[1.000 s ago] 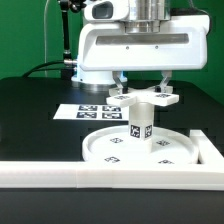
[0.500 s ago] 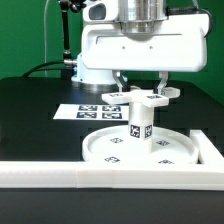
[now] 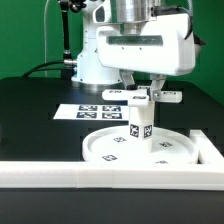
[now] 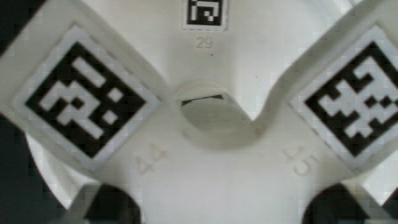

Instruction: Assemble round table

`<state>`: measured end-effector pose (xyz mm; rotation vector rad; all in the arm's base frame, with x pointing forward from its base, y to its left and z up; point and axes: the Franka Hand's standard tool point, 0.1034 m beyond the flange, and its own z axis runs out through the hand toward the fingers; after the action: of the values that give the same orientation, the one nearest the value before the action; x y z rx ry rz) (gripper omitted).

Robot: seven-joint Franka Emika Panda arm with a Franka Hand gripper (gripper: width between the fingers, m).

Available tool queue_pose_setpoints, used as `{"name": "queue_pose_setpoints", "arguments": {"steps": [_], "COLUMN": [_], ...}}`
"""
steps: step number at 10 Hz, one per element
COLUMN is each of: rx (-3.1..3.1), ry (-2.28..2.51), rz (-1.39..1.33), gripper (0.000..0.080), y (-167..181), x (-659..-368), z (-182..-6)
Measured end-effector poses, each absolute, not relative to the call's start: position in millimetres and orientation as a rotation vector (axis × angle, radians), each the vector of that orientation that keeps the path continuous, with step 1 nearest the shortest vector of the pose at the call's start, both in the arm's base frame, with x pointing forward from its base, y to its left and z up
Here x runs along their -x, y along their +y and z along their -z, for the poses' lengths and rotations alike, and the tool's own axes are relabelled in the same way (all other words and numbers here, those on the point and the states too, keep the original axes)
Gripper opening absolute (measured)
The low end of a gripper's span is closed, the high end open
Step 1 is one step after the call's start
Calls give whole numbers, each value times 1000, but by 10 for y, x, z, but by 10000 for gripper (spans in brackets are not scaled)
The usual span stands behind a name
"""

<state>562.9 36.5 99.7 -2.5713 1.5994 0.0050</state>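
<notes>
The large round disc (image 3: pixel 100 150) lies flat on the black table. The short cylindrical leg (image 3: pixel 138 125) stands upright at its middle, with a tag on its side. The flat cross-shaped base (image 3: pixel 152 97) sits level on top of the leg. My gripper (image 3: pixel 146 90) comes straight down over it, its fingers on either side of the base and shut on it. In the wrist view the base (image 4: pixel 196 80) fills the frame with two large tags and a round hole at the middle. My gripper (image 4: pixel 231 205) shows only as dark fingertips at the frame's corners.
The marker board (image 3: pixel 90 111) lies on the table behind the disc. A long white rail (image 3: pixel 100 178) runs along the front and turns up past the disc at the exterior view's right (image 3: pixel 205 145). The arm's white body stands behind.
The hand has turned about its vertical axis. The cross-shaped base has turned with it on top of the leg.
</notes>
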Motion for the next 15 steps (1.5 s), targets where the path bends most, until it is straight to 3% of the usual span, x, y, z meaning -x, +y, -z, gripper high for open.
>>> {"name": "queue_pose_setpoints", "arguments": {"steps": [3, 4, 5, 6, 10, 13, 15], "rx": [2406, 2404, 2416, 2423, 2529, 2636, 2854], "ry": [1809, 1810, 1794, 1783, 1625, 1454, 968], "rz": [-39, -41, -41, -40, -57, -48, -8], "gripper": [446, 537, 537, 626, 649, 649, 649], "y": [363, 368, 376, 380, 522, 530, 605], "x": [-5628, -5627, -5626, -5627, -5648, -5635, -5628], "z": [-997, -995, -992, -996, -1269, -1231, -1224]}}
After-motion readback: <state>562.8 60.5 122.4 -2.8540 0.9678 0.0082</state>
